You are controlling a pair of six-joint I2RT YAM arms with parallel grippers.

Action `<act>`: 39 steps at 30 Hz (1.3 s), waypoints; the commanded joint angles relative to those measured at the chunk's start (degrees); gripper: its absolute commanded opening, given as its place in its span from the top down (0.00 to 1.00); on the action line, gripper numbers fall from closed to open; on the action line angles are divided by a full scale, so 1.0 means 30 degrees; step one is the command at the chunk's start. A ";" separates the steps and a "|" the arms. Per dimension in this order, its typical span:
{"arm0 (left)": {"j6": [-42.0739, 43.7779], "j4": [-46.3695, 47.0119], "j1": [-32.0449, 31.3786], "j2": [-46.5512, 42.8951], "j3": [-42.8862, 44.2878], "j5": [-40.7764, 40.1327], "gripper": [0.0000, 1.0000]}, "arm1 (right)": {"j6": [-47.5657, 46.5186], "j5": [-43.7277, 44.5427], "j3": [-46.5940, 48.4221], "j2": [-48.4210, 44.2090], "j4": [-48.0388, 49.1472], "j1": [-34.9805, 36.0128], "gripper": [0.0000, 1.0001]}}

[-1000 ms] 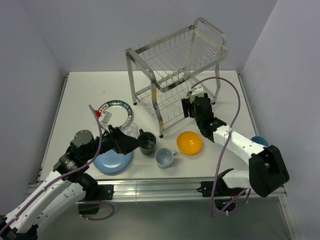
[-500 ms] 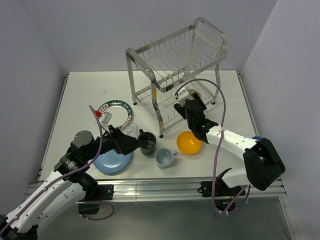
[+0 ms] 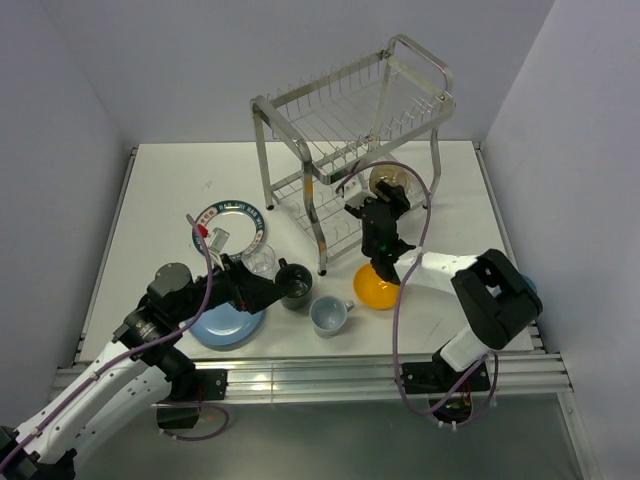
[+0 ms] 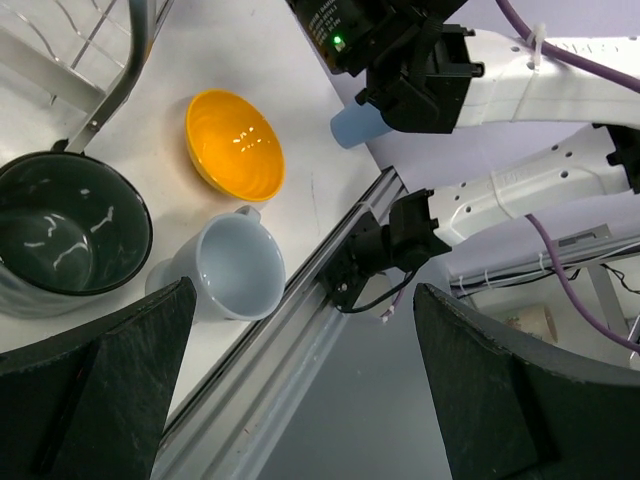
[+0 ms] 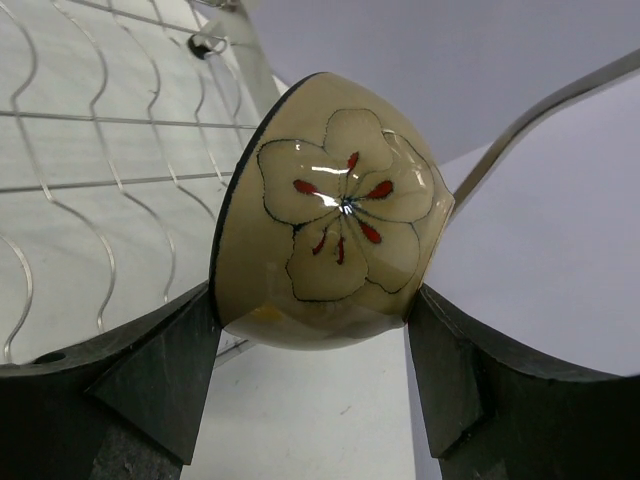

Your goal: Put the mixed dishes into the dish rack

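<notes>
The silver wire dish rack (image 3: 350, 120) stands at the back. My right gripper (image 3: 383, 200) is shut on a cream bowl with a flower pattern (image 3: 389, 183), held at the right end of the rack's lower tier. In the right wrist view the bowl (image 5: 335, 210) sits between my fingers (image 5: 160, 370), with rack wires behind. My left gripper (image 3: 262, 290) is open and empty beside the dark mug (image 3: 294, 285). The clear glass (image 3: 260, 260), light blue plate (image 3: 225, 325), green-rimmed plate (image 3: 228, 222), pale grey-blue mug (image 3: 328, 315) and orange bowl (image 3: 378, 285) lie on the table.
The left wrist view shows the dark mug (image 4: 65, 240), pale mug (image 4: 235, 270), orange bowl (image 4: 235, 145) and a blue cup (image 4: 355, 127) behind the right arm. The table's front edge has a metal rail (image 3: 330, 375). Walls close in on both sides.
My right arm has turned its gripper at the rack's lower tier, carrying the cream bowl. My left arm has barely moved.
</notes>
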 commanded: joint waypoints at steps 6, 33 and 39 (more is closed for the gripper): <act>0.0726 0.1347 -0.0048 0.0298 -0.0474 0.0519 0.04 | -0.5626 0.2565 -0.0393 0.3545 1.0223 0.0262 1.00; 0.0609 0.3164 -0.0077 0.1353 -0.1059 0.1544 0.05 | -0.5981 0.0311 0.7573 0.8848 0.5164 -0.0909 1.00; 0.0608 0.3134 -0.0048 0.1002 -0.1177 0.1633 0.05 | -0.6948 -0.0041 0.9653 0.9933 0.3873 -0.1144 1.00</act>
